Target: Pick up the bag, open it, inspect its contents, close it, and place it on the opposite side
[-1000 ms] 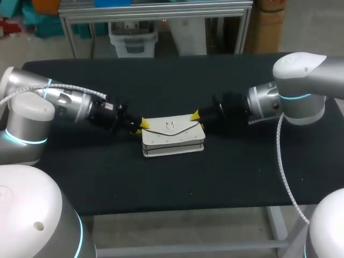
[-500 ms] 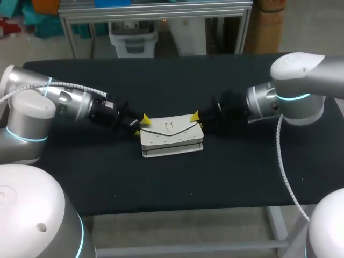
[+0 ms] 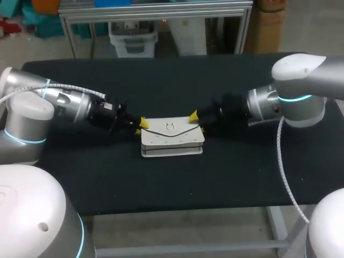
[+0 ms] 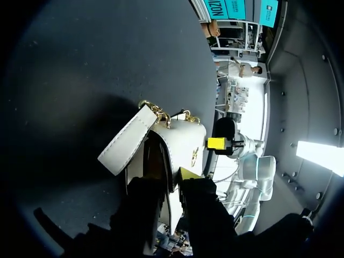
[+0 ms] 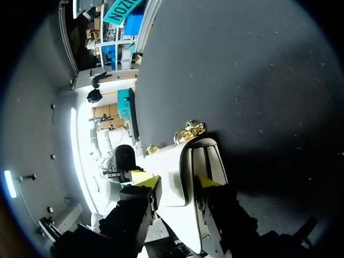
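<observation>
— Bag (image 3: 172, 138) position, head view first?
— It lies flat at the middle of the black table (image 3: 161, 183), flap shut. My left gripper (image 3: 141, 127) pinches its left end and my right gripper (image 3: 196, 121) its right end.
— Left wrist view?
— My left tips are clamped on a thin wall at the bag's end. A white strap tab (image 4: 129, 144) with a gold chain (image 4: 156, 110) sticks out just beside them.
— Right wrist view?
— My right tips squeeze the front panel from both sides, with more chain ahead.
— What could go wrong?
— I judge both holds shallow. Lifting unevenly could let one end slip out, and pulling apart could strain the seams. The loose chain could snag a finger. The only obstacle I see is my other arm, facing across the bag.
</observation>
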Controlling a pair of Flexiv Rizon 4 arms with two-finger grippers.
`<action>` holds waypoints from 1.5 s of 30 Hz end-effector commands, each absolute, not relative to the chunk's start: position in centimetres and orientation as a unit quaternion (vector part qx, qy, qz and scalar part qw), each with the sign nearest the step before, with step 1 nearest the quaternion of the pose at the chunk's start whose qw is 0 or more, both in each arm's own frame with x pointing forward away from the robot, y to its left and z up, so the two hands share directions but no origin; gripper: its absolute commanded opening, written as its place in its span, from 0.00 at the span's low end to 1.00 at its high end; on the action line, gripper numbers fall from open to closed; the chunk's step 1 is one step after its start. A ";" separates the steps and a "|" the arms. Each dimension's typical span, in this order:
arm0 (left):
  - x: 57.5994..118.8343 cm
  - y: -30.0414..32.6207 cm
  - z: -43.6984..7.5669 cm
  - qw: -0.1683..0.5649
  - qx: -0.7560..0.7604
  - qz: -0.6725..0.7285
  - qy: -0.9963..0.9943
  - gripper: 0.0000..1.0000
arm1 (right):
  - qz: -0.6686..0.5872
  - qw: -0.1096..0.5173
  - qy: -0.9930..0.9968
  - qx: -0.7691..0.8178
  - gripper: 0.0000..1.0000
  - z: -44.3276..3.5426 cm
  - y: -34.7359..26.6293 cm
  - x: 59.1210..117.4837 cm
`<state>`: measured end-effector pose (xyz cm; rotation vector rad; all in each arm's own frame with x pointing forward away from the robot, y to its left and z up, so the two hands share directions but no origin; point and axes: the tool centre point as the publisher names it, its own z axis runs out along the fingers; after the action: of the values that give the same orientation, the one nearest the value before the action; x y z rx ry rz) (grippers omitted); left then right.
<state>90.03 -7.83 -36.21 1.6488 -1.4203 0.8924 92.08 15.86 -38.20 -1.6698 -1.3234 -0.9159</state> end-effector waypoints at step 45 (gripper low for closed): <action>91.0 -7.1 -36.7 0.373 0.667 0.319 -0.561 0.46 | -0.375 0.355 -0.544 -0.661 1.00 -37.8 14.9 92.6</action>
<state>91.10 -7.33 -36.50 1.7168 -1.4404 0.8147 92.53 15.18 -37.52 -1.7222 -1.4120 -0.9644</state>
